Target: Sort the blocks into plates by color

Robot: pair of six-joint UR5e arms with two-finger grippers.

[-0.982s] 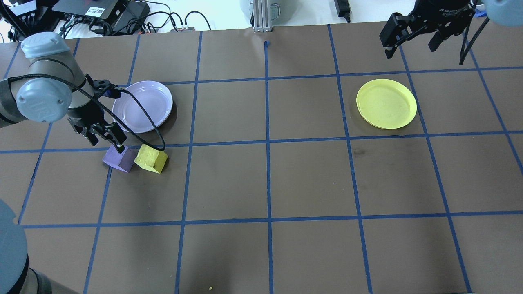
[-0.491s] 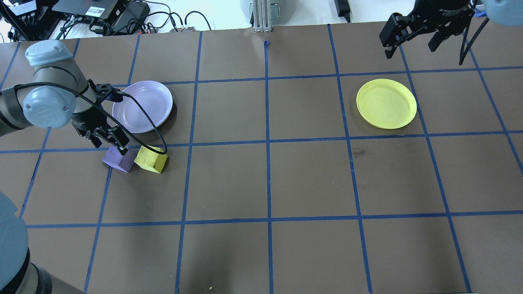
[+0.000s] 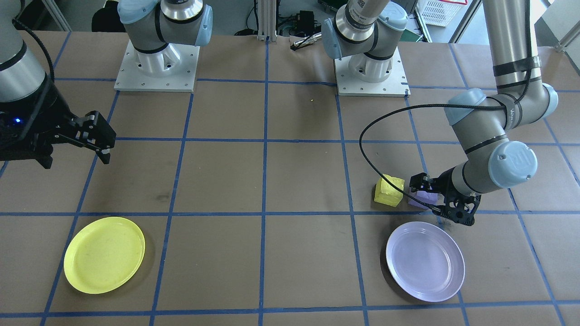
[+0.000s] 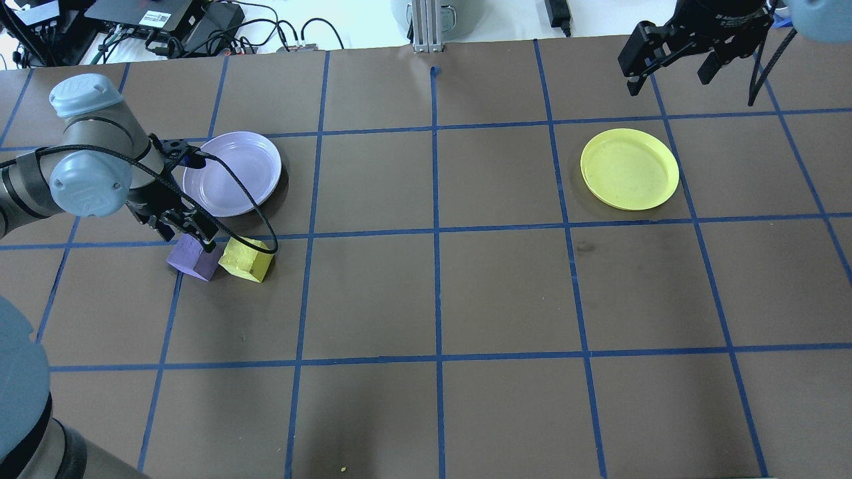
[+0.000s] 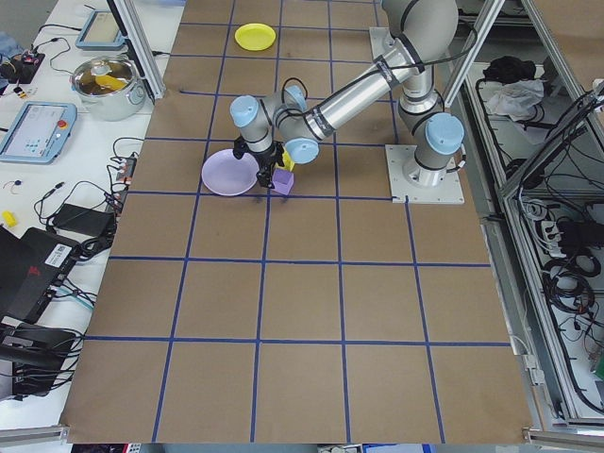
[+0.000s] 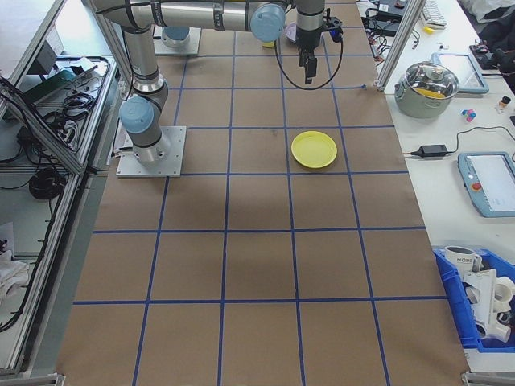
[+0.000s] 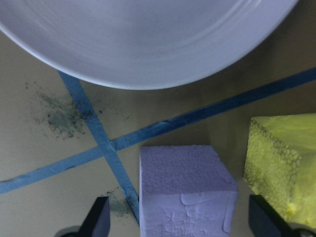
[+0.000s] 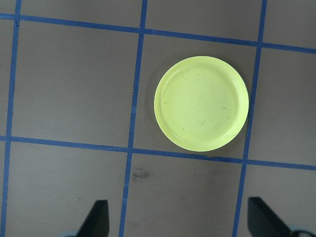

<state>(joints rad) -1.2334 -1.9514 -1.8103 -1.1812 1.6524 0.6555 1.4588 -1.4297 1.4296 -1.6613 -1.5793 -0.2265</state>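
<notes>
The purple block [image 7: 185,190] sits on the table under the fingers of my left gripper [image 7: 182,222], which is open and still just above it. The yellow block [image 7: 281,163] lies right beside it, with one finger above the gap between the two. The lavender plate [image 7: 148,34] is just beyond them. From above, the left gripper [image 4: 188,238] hangs over the purple block [image 4: 190,261], next to the yellow block [image 4: 247,259] and lavender plate [image 4: 233,173]. My right gripper [image 4: 672,63] is open and empty, raised behind the yellow plate [image 4: 629,168], also the yellow plate [image 8: 201,102].
Brown table surface with a blue tape grid [image 4: 436,229]. A black cable [image 4: 239,199] loops from the left wrist over the lavender plate's edge and the yellow block. Cables and electronics [image 4: 153,20] lie beyond the far table edge. The robot bases [image 3: 156,68] stand on the table.
My left gripper has come down over the purple block, still open. The blocks, the plates and the right arm have not moved.
</notes>
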